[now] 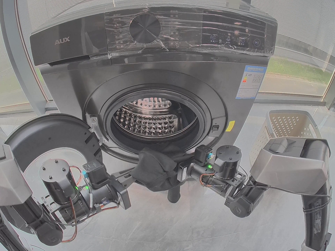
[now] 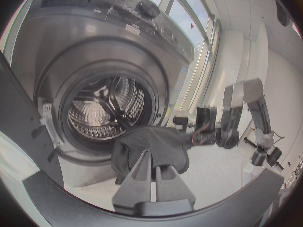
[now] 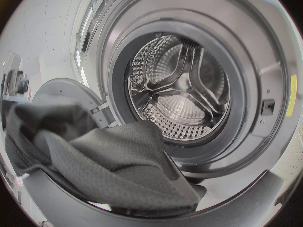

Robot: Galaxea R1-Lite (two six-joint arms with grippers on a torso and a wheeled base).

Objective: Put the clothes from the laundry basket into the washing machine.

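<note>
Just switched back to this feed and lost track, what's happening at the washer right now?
The right gripper holds a dark garment just in front of the washing machine, at the lower edge of its opening. The door is swung open and the drum looks empty, so the garment is not in yet. The left gripper also holds the garment. The laundry basket stands on the floor to the robot's right.
</note>
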